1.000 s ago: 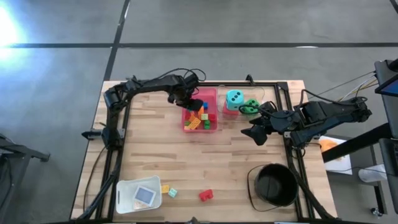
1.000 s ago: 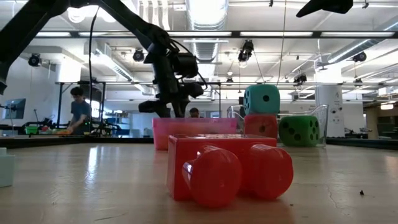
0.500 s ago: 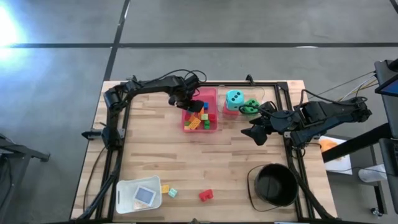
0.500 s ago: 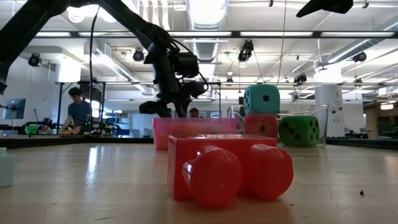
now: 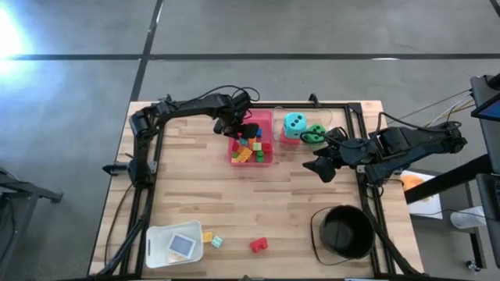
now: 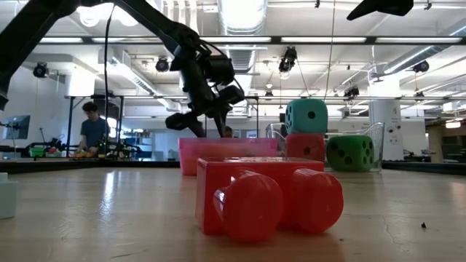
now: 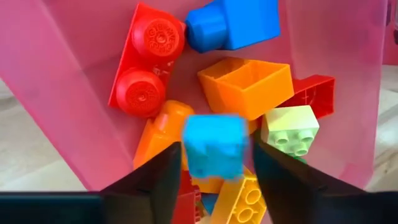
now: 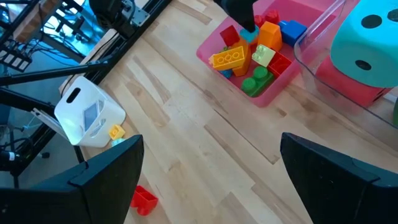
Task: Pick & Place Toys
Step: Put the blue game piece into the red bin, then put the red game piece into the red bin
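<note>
- Risk: the light-blue brick (image 7: 216,147) sits blurred between the left end effector (image 7: 214,180) fingers, apparently dropping; it could bounce off the piled bricks (image 5: 251,147) and out of the pink tray (image 5: 268,117).
- Left end effector: part-open above the tray, seemingly no longer gripping.
- Right end effector (image 5: 319,167): wide, empty, waiting above the counter (image 5: 234,203).
- A red brick (image 5: 258,245) remains loose on the counter.

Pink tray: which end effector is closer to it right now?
Left. The left end effector hangs directly over the pink tray, above the bricks inside. The right end effector sits off to the tray's side, over bare table.
</note>
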